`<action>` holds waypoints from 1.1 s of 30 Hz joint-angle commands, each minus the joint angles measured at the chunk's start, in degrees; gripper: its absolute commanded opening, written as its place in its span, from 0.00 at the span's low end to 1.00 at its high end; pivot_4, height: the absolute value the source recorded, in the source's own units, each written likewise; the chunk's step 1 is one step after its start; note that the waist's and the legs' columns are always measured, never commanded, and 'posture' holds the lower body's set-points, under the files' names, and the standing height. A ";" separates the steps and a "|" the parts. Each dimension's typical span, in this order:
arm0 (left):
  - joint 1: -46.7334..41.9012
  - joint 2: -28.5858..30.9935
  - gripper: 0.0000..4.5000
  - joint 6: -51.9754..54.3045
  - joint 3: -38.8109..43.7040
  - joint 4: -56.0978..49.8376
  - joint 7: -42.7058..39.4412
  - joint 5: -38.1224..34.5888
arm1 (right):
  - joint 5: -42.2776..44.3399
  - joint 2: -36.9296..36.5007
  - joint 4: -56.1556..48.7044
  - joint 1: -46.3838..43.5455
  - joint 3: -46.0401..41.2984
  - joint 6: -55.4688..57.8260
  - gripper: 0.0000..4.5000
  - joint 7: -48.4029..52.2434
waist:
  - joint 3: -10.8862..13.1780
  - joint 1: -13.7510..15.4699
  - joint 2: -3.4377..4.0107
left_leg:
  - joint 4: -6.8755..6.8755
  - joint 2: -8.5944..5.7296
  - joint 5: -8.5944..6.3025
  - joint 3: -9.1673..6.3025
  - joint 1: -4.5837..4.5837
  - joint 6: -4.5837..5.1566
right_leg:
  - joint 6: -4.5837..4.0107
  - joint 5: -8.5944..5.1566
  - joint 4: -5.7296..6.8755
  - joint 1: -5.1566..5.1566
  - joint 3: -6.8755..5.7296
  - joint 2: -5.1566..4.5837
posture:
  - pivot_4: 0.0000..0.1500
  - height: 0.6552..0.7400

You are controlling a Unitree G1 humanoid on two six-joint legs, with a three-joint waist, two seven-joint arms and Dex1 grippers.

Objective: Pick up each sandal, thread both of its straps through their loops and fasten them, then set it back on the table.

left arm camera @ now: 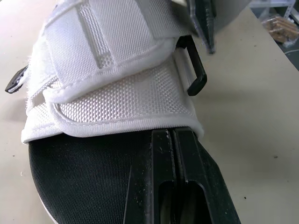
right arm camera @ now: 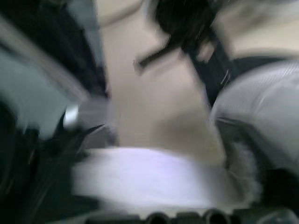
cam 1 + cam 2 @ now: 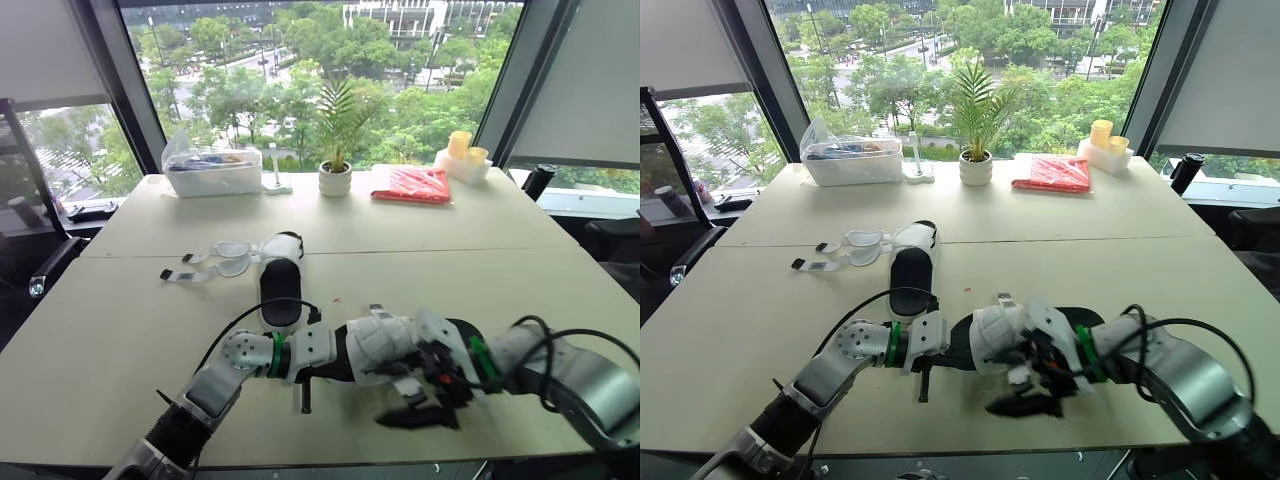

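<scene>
Toward the left, the second sandal (image 3: 280, 288) is lying flat on the surface (image 3: 500, 270), well beyond the arms, with its white straps (image 3: 222, 256) spreading open to its left. Nearer the front edge, the left tool (image 1: 172, 136) is reaching in with its fingers (image 1: 159, 186) pressed together, lying against the black footbed of the worked sandal (image 3: 385, 345). That sandal is sitting between the two tools; whether it is touching the surface I cannot tell. Its white woven straps (image 1: 117, 70) are lying folded across the footbed, with a black loop (image 1: 197, 70) standing at their edge. On the right, the right tool (image 3: 425, 405) is hanging just beside the sandal's near side; it is spread.
</scene>
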 commanded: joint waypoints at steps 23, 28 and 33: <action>2.46 1.20 0.00 2.04 -3.45 3.49 -1.21 3.52 | 6.67 2.62 11.56 -4.76 -1.42 8.49 0.87 -3.10 | -0.01 -0.08 -0.03 | 0.00 0.03 -0.03 0.00 0.10 -0.03 | -0.17 -0.10 0.01 0.14 0.01 -0.03 | 1.00 1.00; 2.42 1.15 0.00 2.01 -3.41 3.56 -1.06 3.55 | 7.84 4.16 10.39 -5.96 -0.36 10.68 0.67 -4.45 | -0.01 -0.12 -0.03 | -0.01 0.03 -0.03 0.00 0.10 -0.03 | -0.17 -0.09 0.01 0.12 0.01 -0.03 | 1.00 1.00; 2.30 0.98 0.00 1.95 -3.49 3.64 -0.97 3.57 | 7.37 5.56 11.13 -7.62 1.23 10.79 0.11 -5.33 | -0.01 -0.11 -0.03 | -0.01 0.03 -0.03 0.00 0.10 -0.03 | -0.17 -0.10 0.00 0.10 0.00 -0.03 | 1.00 1.00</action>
